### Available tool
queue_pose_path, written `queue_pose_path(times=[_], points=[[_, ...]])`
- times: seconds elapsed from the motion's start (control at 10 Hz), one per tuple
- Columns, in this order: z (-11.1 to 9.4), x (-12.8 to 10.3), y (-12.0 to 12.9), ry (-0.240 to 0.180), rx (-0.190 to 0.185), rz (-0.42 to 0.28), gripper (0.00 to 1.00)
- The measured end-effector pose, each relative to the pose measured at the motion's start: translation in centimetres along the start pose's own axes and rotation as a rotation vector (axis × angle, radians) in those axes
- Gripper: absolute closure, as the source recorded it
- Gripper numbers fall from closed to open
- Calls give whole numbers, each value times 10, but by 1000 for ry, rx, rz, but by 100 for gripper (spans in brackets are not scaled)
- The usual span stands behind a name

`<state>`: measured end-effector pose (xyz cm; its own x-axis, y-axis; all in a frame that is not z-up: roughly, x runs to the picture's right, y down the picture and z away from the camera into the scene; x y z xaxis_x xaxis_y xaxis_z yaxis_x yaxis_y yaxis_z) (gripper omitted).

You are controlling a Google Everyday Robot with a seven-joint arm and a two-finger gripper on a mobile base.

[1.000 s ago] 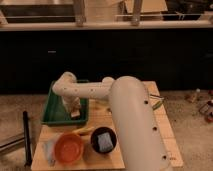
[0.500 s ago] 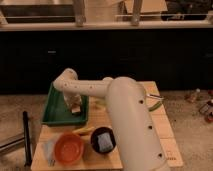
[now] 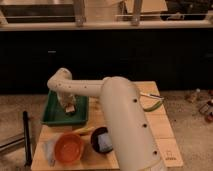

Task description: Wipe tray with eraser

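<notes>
The green tray (image 3: 52,114) lies at the left side of the wooden table. My white arm reaches across from the lower right, and the gripper (image 3: 68,106) hangs down inside the tray, over its middle. A small pale tan eraser (image 3: 70,108) sits at the gripper's tip, low against the tray floor. The arm's elbow hides part of the tray's far rim.
A round orange bowl (image 3: 68,148) stands in front of the tray, with a dark bowl (image 3: 100,140) to its right and a grey-blue pad (image 3: 50,150) to its left. A green curved object (image 3: 154,105) lies at the table's right. A dark post (image 3: 26,137) stands left of the table.
The gripper has moved within the tray, shifting slightly right and then left toward the tray's middle, with the eraser at its tip.
</notes>
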<state>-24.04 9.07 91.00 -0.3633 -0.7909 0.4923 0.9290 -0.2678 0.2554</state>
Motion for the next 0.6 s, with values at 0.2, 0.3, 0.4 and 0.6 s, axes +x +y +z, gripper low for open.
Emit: queue_pose_path(times=[0.2,0.3,0.4,0.6], points=[[-2,-8,-14,-5,19,-48,97],[-2,-13,-19,-10,24,-75,97],[-3,-22,-24,-18,27,-99,97],[-4,-37,-19,-30,21,-120,97]])
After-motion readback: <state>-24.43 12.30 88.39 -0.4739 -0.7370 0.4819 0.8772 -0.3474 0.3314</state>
